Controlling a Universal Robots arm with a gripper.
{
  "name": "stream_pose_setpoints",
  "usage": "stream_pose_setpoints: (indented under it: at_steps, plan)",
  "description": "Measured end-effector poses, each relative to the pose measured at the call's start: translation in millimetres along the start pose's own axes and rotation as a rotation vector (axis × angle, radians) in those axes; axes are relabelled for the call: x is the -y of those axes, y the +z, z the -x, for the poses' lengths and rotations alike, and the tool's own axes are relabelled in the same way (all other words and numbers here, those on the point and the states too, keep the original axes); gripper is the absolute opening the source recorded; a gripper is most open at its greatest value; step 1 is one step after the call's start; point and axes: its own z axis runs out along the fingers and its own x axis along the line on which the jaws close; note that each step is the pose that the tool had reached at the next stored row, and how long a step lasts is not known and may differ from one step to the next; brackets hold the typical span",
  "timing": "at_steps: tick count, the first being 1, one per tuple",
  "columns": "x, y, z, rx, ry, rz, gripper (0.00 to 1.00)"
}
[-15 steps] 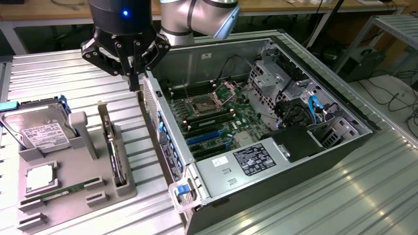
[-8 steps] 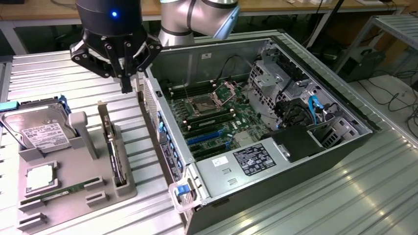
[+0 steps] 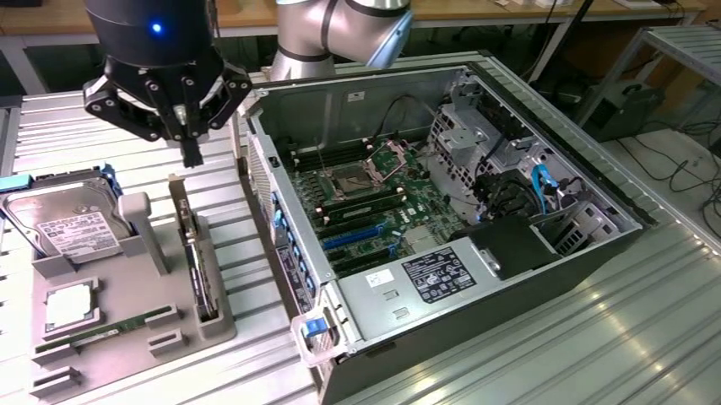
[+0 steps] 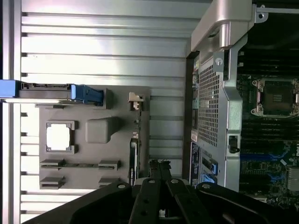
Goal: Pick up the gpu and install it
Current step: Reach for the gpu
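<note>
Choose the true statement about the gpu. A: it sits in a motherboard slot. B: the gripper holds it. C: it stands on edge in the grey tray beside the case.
C: the gpu stands on edge in the grey tray, outside the case, the shut gripper clear of it.

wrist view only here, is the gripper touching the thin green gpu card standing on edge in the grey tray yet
Observer: No. In the exterior view the black gripper hangs in the air, apart from the thin green gpu card in the grey plastic tray.
Operator: holding anything
Observer: Nothing. It is shut, its fingers pressed into one dark tip.
Operator: whats the blue-edged thing in the tray
Observer: A silver boxy hard drive with a white label, leaning in its holder.
</note>
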Motion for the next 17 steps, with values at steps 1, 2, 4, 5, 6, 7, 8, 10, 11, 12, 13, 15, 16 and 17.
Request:
stream_pose_setpoints:
  at_steps: [1, 2, 4, 5, 6, 7, 8, 10, 11, 12, 13, 15, 16, 17]
  plan:
    - [0.1, 0.0, -1.9, -0.0001, -0.002, 0.0000, 0.11]
    - [0.2, -0.1, -4.1, -0.0001, -0.003, 0.0001, 0.11]
    - [0.4, -0.3, -8.5, -0.0004, -0.007, 0.0001, 0.11]
    - [0.5, -0.3, -10.5, -0.0004, -0.008, 0.0002, 0.11]
    - [0.6, -0.4, -13.0, -0.0005, -0.010, 0.0002, 0.11]
    - [0.6, -0.4, -15.1, -0.0005, -0.011, 0.0003, 0.11]
    - [0.5, -0.4, -17.9, -0.0006, -0.013, 0.0003, 0.11]
    - [0.5, -0.5, -20.4, -0.0006, -0.015, 0.0004, 0.11]
    - [0.4, -0.6, -21.7, -0.0007, -0.015, 0.0003, 0.11]
    - [0.4, -0.6, -22.7, -0.0007, -0.015, 0.0004, 0.11]
    - [0.3, -0.6, -23.4, -0.0007, -0.015, 0.0004, 0.11]
    - [-0.3, -0.5, -24.1, -0.0006, -0.015, 0.0004, 0.11]
    - [-0.6, -0.6, -24.5, -0.0007, -0.015, 0.0004, 0.11]
    - [-0.7, -0.6, -25.0, -0.0007, -0.015, 0.0003, 0.11]
